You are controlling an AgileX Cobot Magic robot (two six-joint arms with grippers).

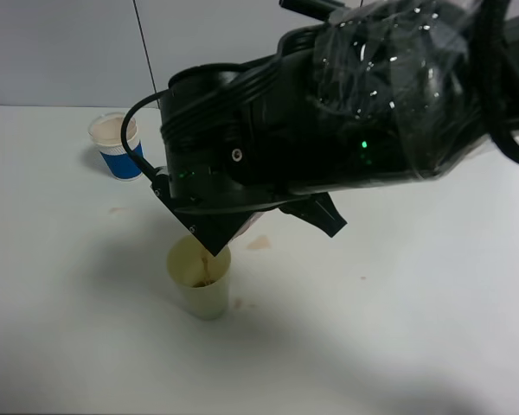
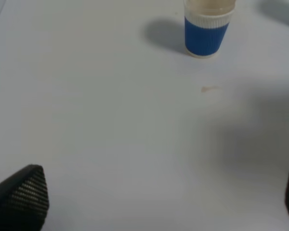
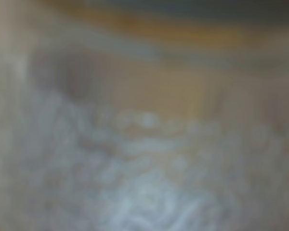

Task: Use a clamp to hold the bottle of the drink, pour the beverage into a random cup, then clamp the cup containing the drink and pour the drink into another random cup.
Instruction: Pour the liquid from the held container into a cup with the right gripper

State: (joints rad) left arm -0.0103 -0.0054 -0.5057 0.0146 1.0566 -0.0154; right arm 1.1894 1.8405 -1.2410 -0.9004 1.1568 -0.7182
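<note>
Evidently the pour was under way: a thin brown thread of beverage (image 1: 207,262) fell from beneath the right arm (image 1: 329,130) into the pale yellow-green tumbler (image 1: 201,290). The tumbler stood upright on the white table (image 1: 398,328) with a little liquid at its bottom. The right gripper was buried under the arm's own bulk in the high view. Its jaws were closed tight, and judging by the stream and by the blurred pale-and-amber surface filling the right wrist view, they clamped the bottle (image 3: 144,154), though its outline could not be made out. The left gripper (image 2: 159,192) hung over bare table with its jaws fully apart, holding nothing. The blue-sleeved cup (image 1: 117,149) stood well apart, at about ten o'clock from the tumbler. Small brown splashes (image 1: 259,244) lay near the tumbler at one o'clock and just beside it at four o'clock, so aim seemed to matter. Doing this step well would mean holding the neck over the tumbler's middle rather than its rim, tilting slowly so the thread ran thin, and letting neither arm nor bottle touch the light tumbler. Stopping short of a full tumbler would probably ease the following clamp and second pour, since a brimming tapered cup would likely slop when squeezed.
</note>
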